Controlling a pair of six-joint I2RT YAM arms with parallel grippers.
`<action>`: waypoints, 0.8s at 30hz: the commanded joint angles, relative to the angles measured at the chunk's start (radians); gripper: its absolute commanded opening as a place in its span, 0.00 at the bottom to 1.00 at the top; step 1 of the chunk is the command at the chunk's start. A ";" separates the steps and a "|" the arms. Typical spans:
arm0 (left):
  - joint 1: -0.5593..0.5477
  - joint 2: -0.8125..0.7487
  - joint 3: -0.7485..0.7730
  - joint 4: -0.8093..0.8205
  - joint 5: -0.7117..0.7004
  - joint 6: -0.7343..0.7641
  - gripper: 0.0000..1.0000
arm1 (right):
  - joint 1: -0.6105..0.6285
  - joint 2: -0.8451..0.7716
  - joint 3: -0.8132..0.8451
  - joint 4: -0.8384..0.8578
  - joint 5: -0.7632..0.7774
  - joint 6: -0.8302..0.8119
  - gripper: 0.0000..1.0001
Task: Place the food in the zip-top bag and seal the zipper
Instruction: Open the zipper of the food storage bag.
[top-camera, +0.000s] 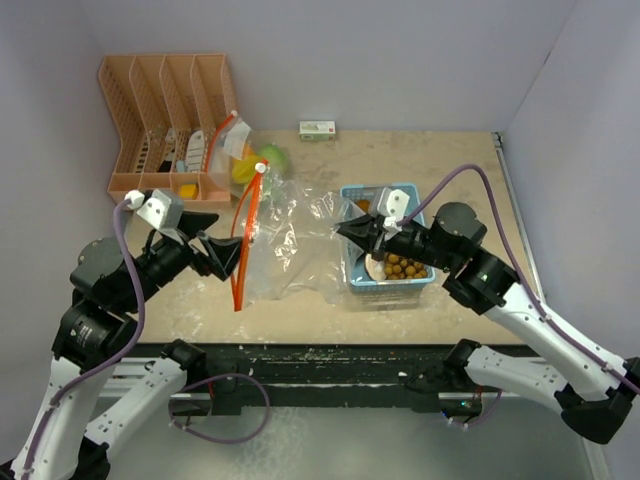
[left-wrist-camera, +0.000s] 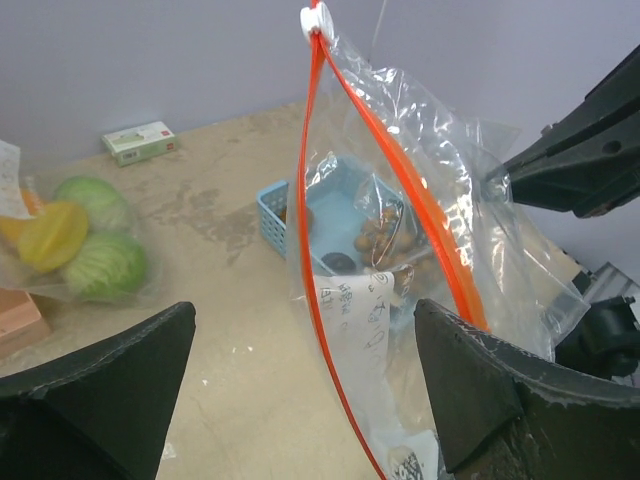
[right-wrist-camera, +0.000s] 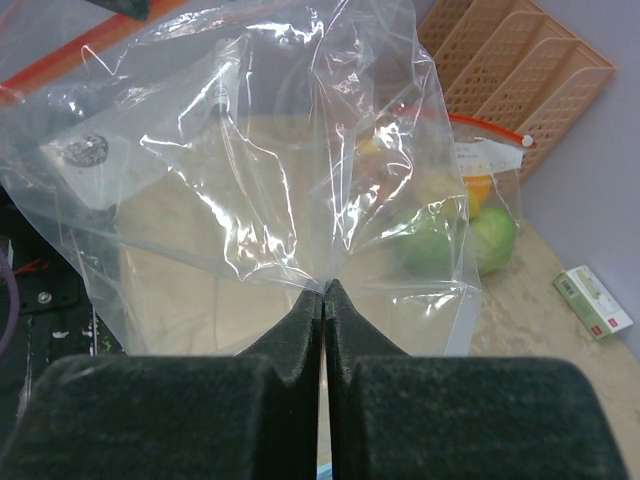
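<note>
bag: zip-top bag (top-camera: 285, 250) mid-tabletop, mouth edge raised, orange zipper (top-camera: 243, 240) running near-to-far, white slider (top-camera: 259, 168) at far end | left hand (top-camera: 222, 245): fingers wide apart, zipper between them, contact unclear | right hand (top-camera: 342, 229): clamped together on the bag's clear film | food (top-camera: 403, 266): brown balls in blue tray (top-camera: 395, 284) toward the right edge, partly hidden by the right hand

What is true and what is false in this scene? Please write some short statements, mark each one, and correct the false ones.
1. The right claw is shut on the plastic of the clear bag. True.
2. The left claw grips the orange zipper. False: it is open, with its jaws wide apart.
3. The brown balls lie in the blue tray. True.
4. The orange rack stands at the far right. False: it stands at the far left.
</note>
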 joint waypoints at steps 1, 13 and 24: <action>0.000 -0.010 -0.033 0.041 0.083 -0.030 0.90 | -0.005 -0.029 0.040 0.016 -0.048 -0.006 0.00; -0.001 0.020 -0.095 0.107 0.276 -0.075 0.19 | -0.005 -0.052 0.035 0.042 0.023 0.006 0.00; -0.002 0.101 -0.011 -0.124 -0.291 0.000 0.00 | -0.005 0.054 0.097 0.046 0.467 0.206 0.81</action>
